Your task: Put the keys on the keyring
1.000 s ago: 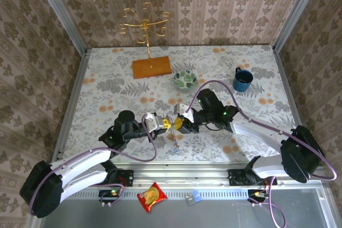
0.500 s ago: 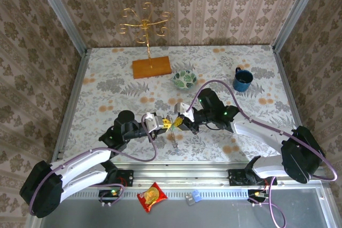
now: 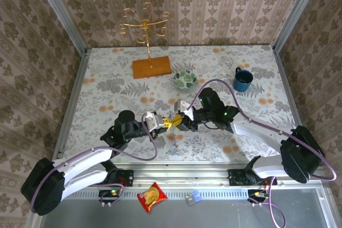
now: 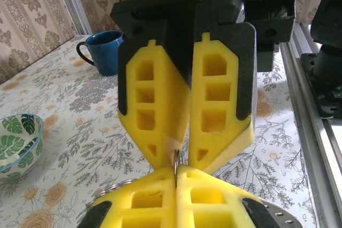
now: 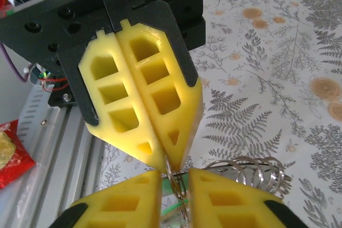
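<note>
Showing edge-on, the thin silvery keyring [image 4: 175, 159] sits in the left gripper [image 4: 177, 174].

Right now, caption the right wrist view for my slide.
Left gripper pinches the keyring; right gripper brackets it, slightly open.

Hanging edge-on above the table [image 3: 107, 89], midway across and nearer its front edge: keyring [image 4: 176, 165], thin silvery metal, being pinched at its rim. Dangling just beneath it, toward the surface: keys [image 3: 176, 145], looking too small from above to tell apart; green head [image 5: 171, 207] peeking out low in the right wrist view.
</note>
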